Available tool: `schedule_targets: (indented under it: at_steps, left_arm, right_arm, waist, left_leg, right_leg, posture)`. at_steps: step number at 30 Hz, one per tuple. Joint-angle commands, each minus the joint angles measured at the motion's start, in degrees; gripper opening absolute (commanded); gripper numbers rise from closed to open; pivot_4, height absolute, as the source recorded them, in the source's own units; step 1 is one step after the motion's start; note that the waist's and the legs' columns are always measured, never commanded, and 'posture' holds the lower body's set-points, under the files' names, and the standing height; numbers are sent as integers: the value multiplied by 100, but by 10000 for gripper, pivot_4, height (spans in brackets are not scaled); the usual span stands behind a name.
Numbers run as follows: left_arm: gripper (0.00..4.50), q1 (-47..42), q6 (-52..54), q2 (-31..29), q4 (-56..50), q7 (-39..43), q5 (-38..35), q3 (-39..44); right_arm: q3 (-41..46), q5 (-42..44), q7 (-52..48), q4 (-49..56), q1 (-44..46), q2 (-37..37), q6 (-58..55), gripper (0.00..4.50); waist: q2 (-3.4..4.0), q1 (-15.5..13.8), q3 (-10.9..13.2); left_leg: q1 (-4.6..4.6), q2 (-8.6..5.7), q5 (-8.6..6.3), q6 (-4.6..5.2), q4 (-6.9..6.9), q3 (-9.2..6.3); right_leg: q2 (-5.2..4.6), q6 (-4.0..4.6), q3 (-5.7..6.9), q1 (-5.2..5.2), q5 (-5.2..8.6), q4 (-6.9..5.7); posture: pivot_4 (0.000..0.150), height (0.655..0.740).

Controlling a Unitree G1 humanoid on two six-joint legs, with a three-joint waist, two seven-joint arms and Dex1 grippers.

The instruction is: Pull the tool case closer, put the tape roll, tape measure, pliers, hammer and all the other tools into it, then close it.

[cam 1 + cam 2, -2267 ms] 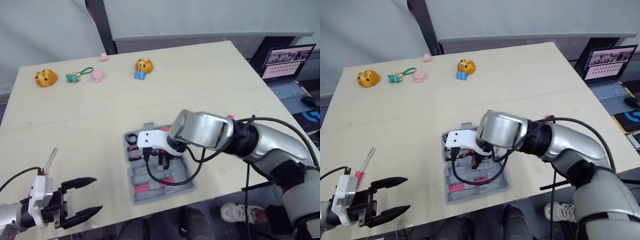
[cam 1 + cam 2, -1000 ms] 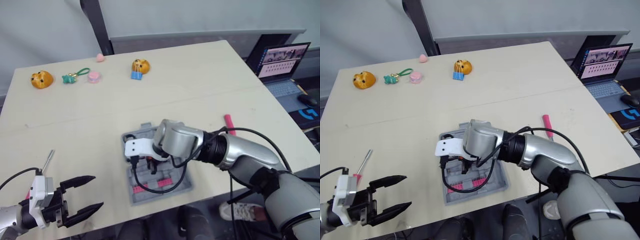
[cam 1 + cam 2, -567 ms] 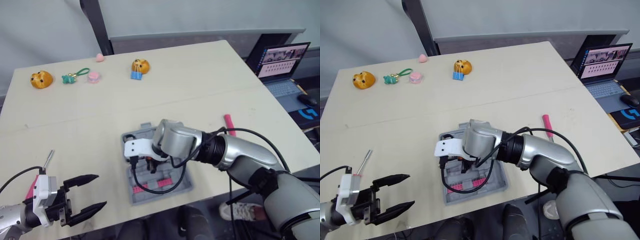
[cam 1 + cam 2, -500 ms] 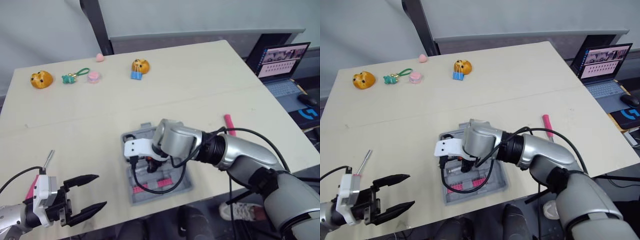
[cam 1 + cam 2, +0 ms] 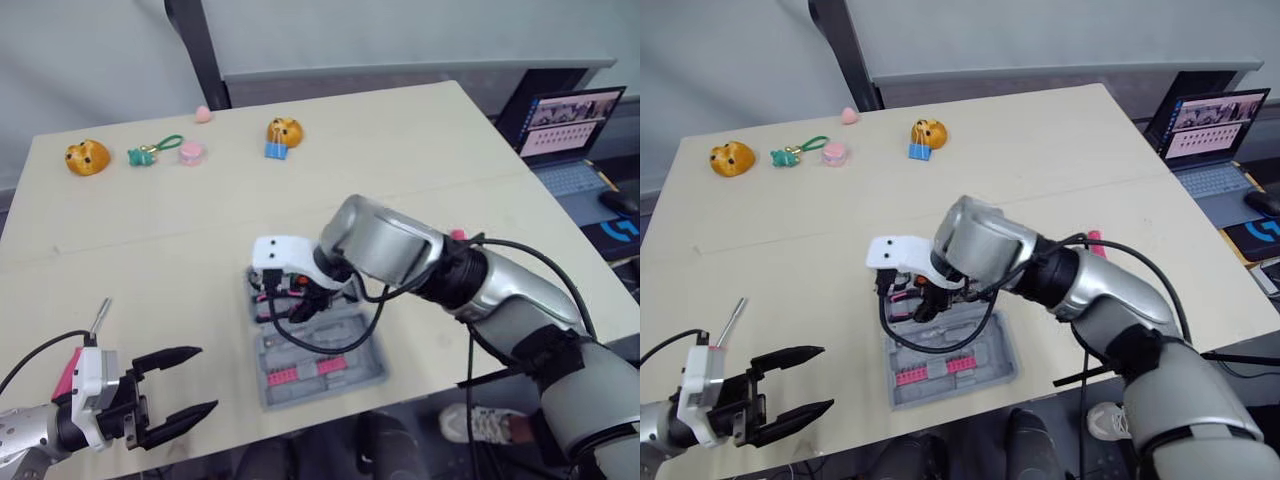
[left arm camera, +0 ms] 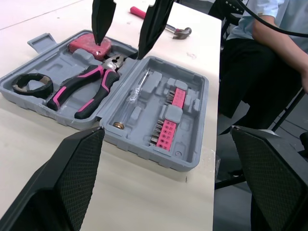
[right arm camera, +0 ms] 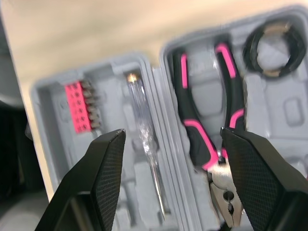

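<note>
Left wrist view: the grey tool case [image 6: 195, 120] lies open and flat on the table [image 5: 400, 160], at the middle of the near edge, with the lid half nearest me. In the tray half sit the pink-handled pliers [image 6: 84, 89], with the black tape roll [image 6: 32, 83] at one end and the pink tape measure [image 6: 89, 44] by the pliers' nose. The lid half holds a clear-handled screwdriver [image 6: 134, 94] and a pink bit holder [image 6: 168, 122].

My right claw [image 7: 172, 132] hangs over the tray half, above the pliers' head, fingers spread wide and holding nothing. The hammer [image 6: 179, 32] lies on the table past the case, on my right.

My left claw [image 5: 205, 378] is low at the near left corner, well apart from the case, also spread wide and empty. A pink-handled screwdriver [image 5: 98, 318] lies just beside that arm.

Along the far edge are two orange toys [image 5: 86, 157], a green keychain [image 5: 150, 152] and small pink pieces [image 5: 191, 153]. A laptop [image 5: 570, 125] stands off to my right, and a seated person [image 6: 269, 29] is close to the table.
</note>
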State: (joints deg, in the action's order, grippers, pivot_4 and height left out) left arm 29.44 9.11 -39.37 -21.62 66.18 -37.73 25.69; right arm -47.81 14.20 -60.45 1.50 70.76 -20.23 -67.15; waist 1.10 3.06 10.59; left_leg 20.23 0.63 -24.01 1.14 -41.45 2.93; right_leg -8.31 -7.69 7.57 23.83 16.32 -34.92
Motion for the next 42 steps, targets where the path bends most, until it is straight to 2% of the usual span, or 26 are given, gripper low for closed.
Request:
schedule_targets:
  at_steps: [1, 2, 4, 6, 7, 9, 20, 28, 42]
  left_arm:
    - [45000, 35, 25, -10, -103, 31, -114, 111]
    - [45000, 36, 38, -12, -112, 30, -124, 123]
    - [45000, 21, 62, -32, -108, 40, -141, 153]
    - [45000, -18, 99, -51, -93, 40, -161, 168]
    - [45000, -31, 112, -56, -92, 37, -159, 167]
    - [45000, -49, 126, -77, -90, 55, -144, 167]
    - [45000, -172, 258, -135, -103, 52, -149, 221]
    - [45000, -177, 254, -110, -123, 22, -106, 185]
    - [45000, -101, 263, -61, -219, -33, -109, 166]
  right_arm:
    - [687, 219, 72, 680, -640, -273, 400, 25640]
    - [863, 283, 83, 807, -888, -349, 445, 23291]
    - [1239, 385, 193, 1020, -1369, -360, 677, 11657]
    - [1548, 403, 369, 1172, -1859, -312, 1044, 3036]
    - [1691, 436, 418, 1221, -2072, -276, 1212, 762]
    - [1791, 316, 506, 1297, -2441, -281, 1740, 762]
    - [1742, -89, 511, 1019, -3503, -350, 3044, 762]
    - [1591, -544, 407, 604, -3628, -414, 3560, 762]
    - [1389, -1145, 320, 47, -3547, -388, 3767, 762]
  waist:
    - [-2, -16, -1]
    - [-2, -26, -1]
    - [-3, -29, -1]
    - [-4, -38, -2]
    - [-4, -34, -2]
    - [-4, -22, -2]
    - [-5, -77, -2]
    - [-5, -131, -2]
    - [-5, -135, -2]
  left_leg:
    - [0, 0, 0, 0, -1, 0]
    - [0, -1, 0, 0, -1, -1]
    - [0, -2, 0, 1, -3, 2]
    - [-1, -4, 0, 1, -4, 4]
    - [-3, -4, 0, 1, -5, 4]
    - [-7, -1, 1, -1, -6, 9]
    - [-9, -3, 2, -2, -13, 8]
    - [-13, -1, 3, -3, -14, 8]
    - [-13, 2, 3, -3, -16, 7]
  right_leg:
    - [-1, 0, 0, 0, 0, -1]
    - [-3, 0, 1, -1, 0, -2]
    - [-9, 0, 0, -1, 0, -3]
    - [-9, -1, 1, -3, 0, -3]
    - [-7, -1, 1, -3, 0, -6]
    - [-5, 0, -2, -3, 0, -10]
    - [-5, 1, -4, -7, -1, -12]
    - [-5, 2, -5, -10, -1, -14]
    - [-5, 2, -3, -12, -1, -14]
  posture:
    - [1500, 7155]
    - [1500, 7155]
    - [1500, 7155]
    - [1500, 7155]
    - [1500, 7155]
    - [1500, 7155]
    - [1500, 7155]
    - [1500, 7155]
    - [1500, 7155]
